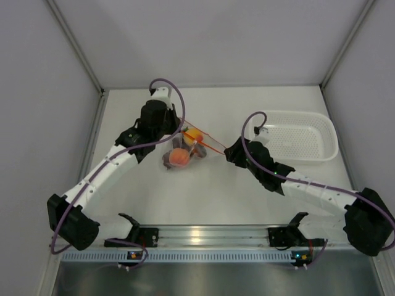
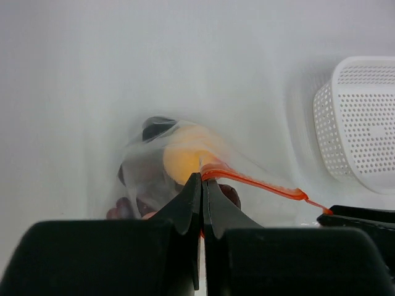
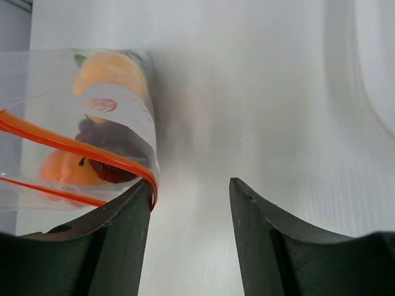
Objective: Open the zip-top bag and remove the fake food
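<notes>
The zip-top bag (image 1: 192,147) hangs lifted between the two arms, its red-orange zip strip (image 2: 259,183) stretched toward the right. My left gripper (image 2: 202,179) is shut on the bag's top edge at the left end of the strip. Inside the clear plastic lies the fake food: an orange-yellow fruit (image 2: 182,161), a peach (image 3: 65,169) and dark red pieces (image 3: 108,139). My right gripper (image 3: 190,185) stands open, its left fingertip (image 3: 139,194) touching the strip's right end, which curls over that tip. Nothing lies between its fingers.
A white perforated basket (image 1: 302,137) stands at the back right on the white table, just beyond the right arm. Grey walls close in the table on the left, the back and the right.
</notes>
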Controlling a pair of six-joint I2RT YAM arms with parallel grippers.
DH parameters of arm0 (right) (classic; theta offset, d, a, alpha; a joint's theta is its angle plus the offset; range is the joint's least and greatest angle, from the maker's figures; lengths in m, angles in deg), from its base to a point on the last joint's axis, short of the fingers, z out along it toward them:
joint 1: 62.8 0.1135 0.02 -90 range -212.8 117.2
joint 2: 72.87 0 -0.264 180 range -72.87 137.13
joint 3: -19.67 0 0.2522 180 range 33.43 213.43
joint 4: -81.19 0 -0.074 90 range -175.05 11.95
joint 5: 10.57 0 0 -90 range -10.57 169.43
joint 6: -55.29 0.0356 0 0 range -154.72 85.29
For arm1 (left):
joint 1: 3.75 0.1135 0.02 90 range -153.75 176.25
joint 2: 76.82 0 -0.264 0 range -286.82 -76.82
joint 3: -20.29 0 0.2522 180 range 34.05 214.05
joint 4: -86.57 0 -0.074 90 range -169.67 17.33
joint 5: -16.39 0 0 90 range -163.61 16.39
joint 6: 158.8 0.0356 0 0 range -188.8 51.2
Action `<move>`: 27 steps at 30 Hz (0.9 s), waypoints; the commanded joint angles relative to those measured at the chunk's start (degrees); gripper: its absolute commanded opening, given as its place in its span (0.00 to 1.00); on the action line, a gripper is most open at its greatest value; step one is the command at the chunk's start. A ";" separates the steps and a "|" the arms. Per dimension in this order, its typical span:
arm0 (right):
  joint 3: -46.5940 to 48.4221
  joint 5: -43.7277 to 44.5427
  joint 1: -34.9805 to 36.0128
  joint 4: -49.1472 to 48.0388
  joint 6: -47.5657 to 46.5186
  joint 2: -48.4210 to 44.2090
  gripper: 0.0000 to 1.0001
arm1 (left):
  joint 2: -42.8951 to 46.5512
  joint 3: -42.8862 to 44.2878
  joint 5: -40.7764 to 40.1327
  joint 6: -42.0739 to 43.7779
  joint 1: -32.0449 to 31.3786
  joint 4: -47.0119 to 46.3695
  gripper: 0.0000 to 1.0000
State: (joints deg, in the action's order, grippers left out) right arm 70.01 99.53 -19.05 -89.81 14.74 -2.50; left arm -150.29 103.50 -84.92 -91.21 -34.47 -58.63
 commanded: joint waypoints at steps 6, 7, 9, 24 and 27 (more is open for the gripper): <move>0.95 2.68 -0.68 10.73 -8.66 -7.96 0.53 | 1.14 0.07 5.32 -1.22 1.37 -3.11 0.00; 2.00 -0.03 -0.68 10.30 -9.45 -8.58 0.53 | 0.79 0.16 8.64 -2.36 1.36 -3.19 0.00; 3.40 -2.60 -0.68 10.20 -11.56 -8.93 0.52 | 0.00 0.25 11.04 -3.07 1.36 -3.46 0.00; 17.64 -11.83 2.22 9.69 -24.65 -4.20 0.44 | -1.23 0.77 20.36 -5.09 -1.45 -5.30 0.00; 20.19 -15.07 2.83 7.84 -27.55 0.63 0.43 | -1.32 0.86 20.54 -5.18 -1.80 -5.30 0.00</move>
State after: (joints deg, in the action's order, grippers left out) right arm 86.92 88.58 -17.50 -79.07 -7.75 -5.52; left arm -151.74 103.22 -65.67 -95.67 -35.82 -59.77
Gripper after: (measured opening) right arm 0.437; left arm 0.021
